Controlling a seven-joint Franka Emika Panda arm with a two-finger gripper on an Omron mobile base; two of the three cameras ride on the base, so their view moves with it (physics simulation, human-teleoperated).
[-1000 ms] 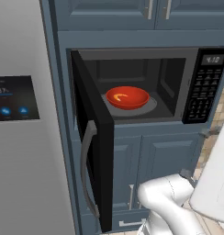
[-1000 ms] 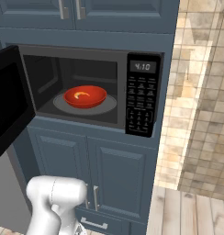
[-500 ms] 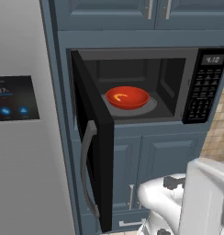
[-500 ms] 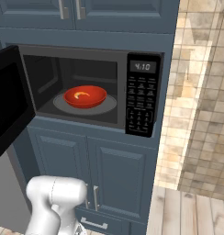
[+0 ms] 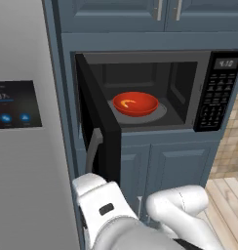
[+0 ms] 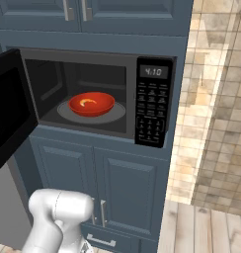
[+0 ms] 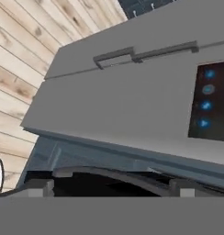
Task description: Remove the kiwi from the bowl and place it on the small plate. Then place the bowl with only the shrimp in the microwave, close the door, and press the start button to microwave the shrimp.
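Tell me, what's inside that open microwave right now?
Inside the microwave, a red bowl sits on the grey turntable, holding one curved orange shrimp. No kiwi shows in it. The bowl hides the turntable's middle.

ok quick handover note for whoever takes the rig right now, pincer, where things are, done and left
Pincer: open, holding nothing; the hand view looks at the grey appliance with the blue-lit screen.
Bowl: inside the microwave, on the turntable, with the shrimp in it; no kiwi seen in it.
Door: wide open, swung out to the left, handle facing the fridge.
Done: bowl with shrimp loaded.
Left: shut the door, then press start on the keypad at the right.
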